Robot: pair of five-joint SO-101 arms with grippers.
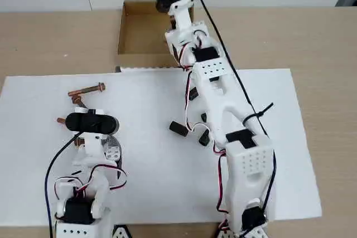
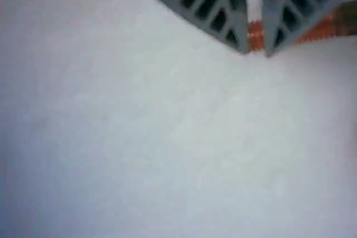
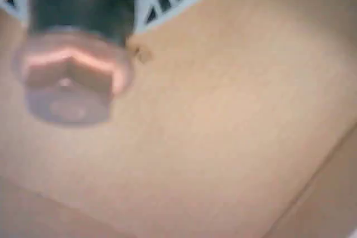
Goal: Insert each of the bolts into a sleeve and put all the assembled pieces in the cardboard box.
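Observation:
My right gripper (image 3: 83,4) hangs over the inside of the cardboard box (image 1: 139,32), shut on a black sleeve with a copper bolt (image 3: 72,82) in it; the bolt's hex head points at the box floor. My left gripper (image 2: 255,45) is down on the white sheet at the left, its grey fingers (image 2: 223,9) nearly shut but empty, with a copper bolt (image 2: 255,33) lying behind their tips. Another bolt (image 1: 86,89) lies just beyond that arm. Loose black sleeves (image 1: 179,128) lie mid-sheet beside the right arm.
A white paper sheet (image 1: 150,182) covers the tan table. The right arm (image 1: 223,110) stretches diagonally across the sheet toward the box, passing over some of the sleeves. The box has low walls and sits just past the sheet's far edge.

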